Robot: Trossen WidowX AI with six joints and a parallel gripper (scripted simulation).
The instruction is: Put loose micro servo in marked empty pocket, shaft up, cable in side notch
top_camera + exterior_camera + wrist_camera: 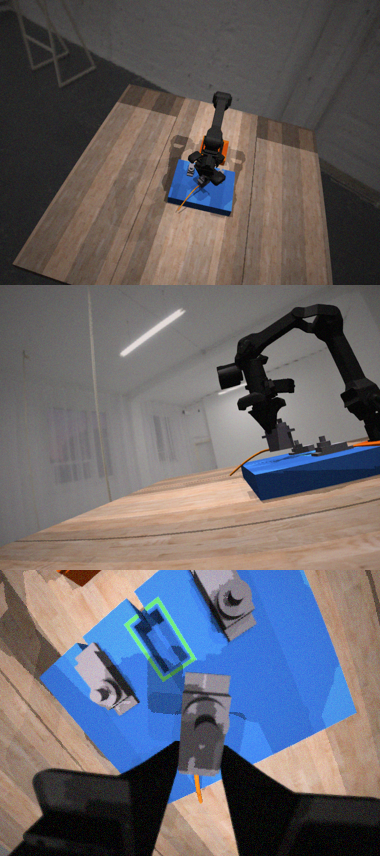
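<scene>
Gripper (201, 762) clenched on the loose micro servo (204, 720), held above the blue deck (280, 665)

Wrist view: the two black fingers press the servo's sides at its near end, its round output shaft facing the camera and the orange cable (198, 788) trailing out below it between them; the green-marked empty pocket (160, 638) lies just beyond the servo's far end, up and to the left, with a seated servo (106, 683) to its left and another seated servo (226, 601) to its right. Exterior view: the servo (280, 435) hangs tilted under the gripper (270, 423), lifted off the deck (306, 472) near its front edge, cable (247, 461) drooping to the wooden table (184, 524). Top view: the gripper (203, 179) sits over the deck's middle (214, 196), cable (187, 198) running off the front edge
</scene>
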